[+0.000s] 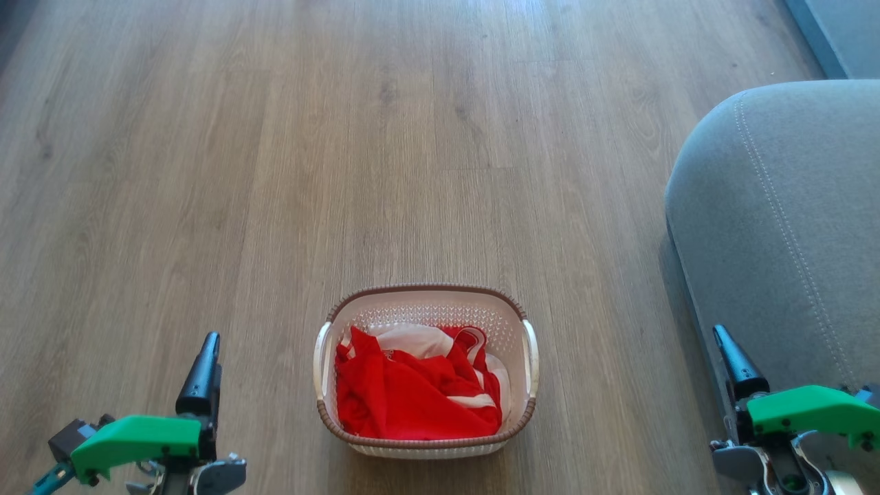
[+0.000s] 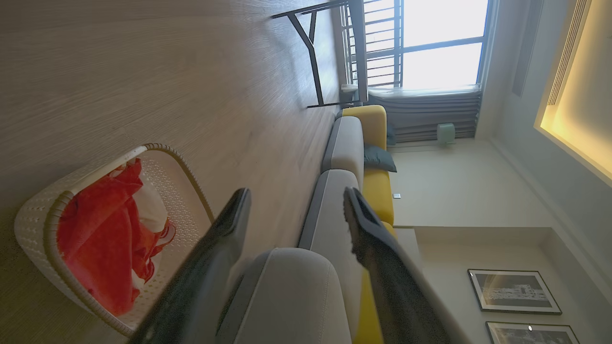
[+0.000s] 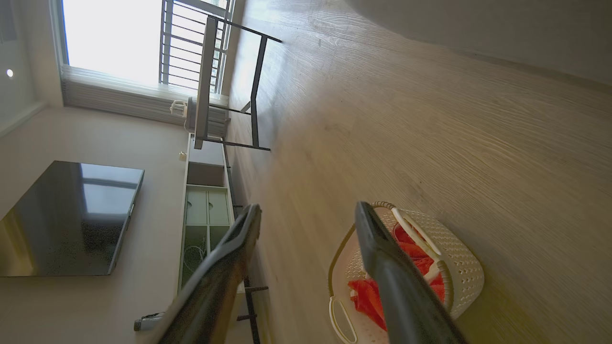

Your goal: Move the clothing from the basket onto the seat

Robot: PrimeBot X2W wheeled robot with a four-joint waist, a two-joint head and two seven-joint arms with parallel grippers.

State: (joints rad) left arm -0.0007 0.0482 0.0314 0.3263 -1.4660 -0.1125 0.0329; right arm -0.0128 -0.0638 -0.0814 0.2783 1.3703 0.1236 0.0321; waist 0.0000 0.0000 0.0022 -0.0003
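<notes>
Head view: wood floor [image 1: 240, 172] is open to the left and ahead. Left tool [image 2: 296, 193] has fingers spread and empty. Basket [image 1: 426, 311] sits centre on the floor with red clothing [image 1: 405, 399] piled inside. Seat [image 1: 790, 220] corner is at right, with a floor gap between. Right tool [image 3: 308, 206] is spread and empty.

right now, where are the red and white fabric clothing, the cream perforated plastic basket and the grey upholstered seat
red and white fabric clothing [image 1: 412, 402]: head view, middle of the red heap
cream perforated plastic basket [image 1: 426, 313]: head view, far inner wall
grey upholstered seat [image 1: 790, 227]: head view, top of the cushion
</notes>
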